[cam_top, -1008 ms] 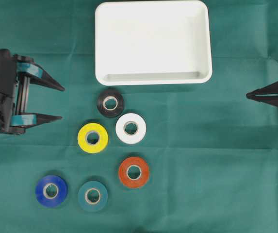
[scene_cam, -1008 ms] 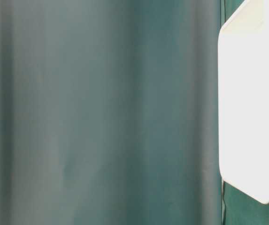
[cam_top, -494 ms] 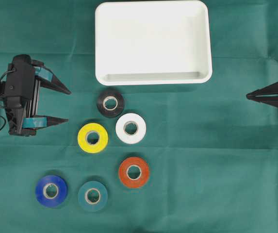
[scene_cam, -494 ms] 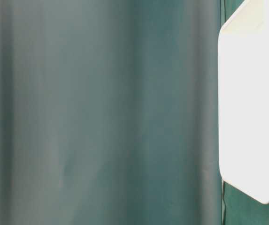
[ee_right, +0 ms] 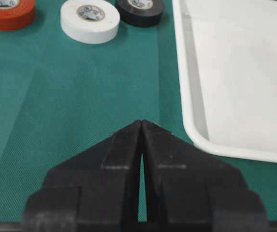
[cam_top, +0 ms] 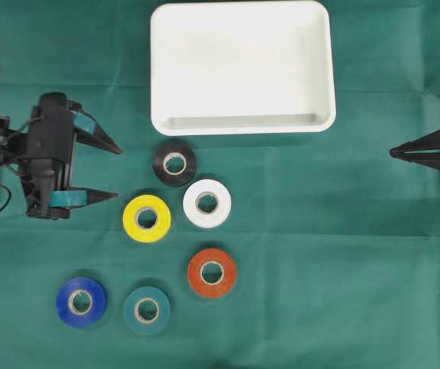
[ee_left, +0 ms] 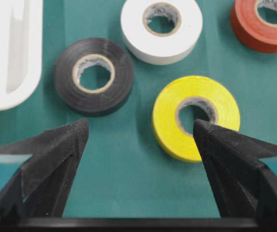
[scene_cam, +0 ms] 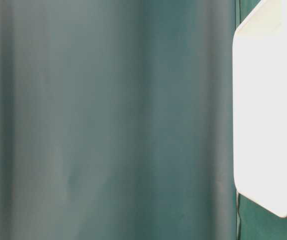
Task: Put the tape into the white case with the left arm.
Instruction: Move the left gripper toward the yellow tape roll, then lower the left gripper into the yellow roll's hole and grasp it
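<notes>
Left claw (cam_top: 116, 174) level above the worktop (cam_top: 342, 269), fingers spread wide, nothing between them, pointing at the yellow tape (cam_top: 147, 219) and black tape (cam_top: 174, 163). 6 tape rolls flat, all outside, below the white case (cam_top: 243, 127). Right claw (cam_top: 395, 151) pinched together.

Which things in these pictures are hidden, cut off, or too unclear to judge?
- Table-level view: only the white case shows, cut by the right edge; blurred green cloth fills the rest, and no tape or arm appears.
- Left wrist view: the red tape is cut by the top and right edges.
- Right wrist view: the black tape is cut by the top edge.
- Printing inside the tape cores is too small to read.
</notes>
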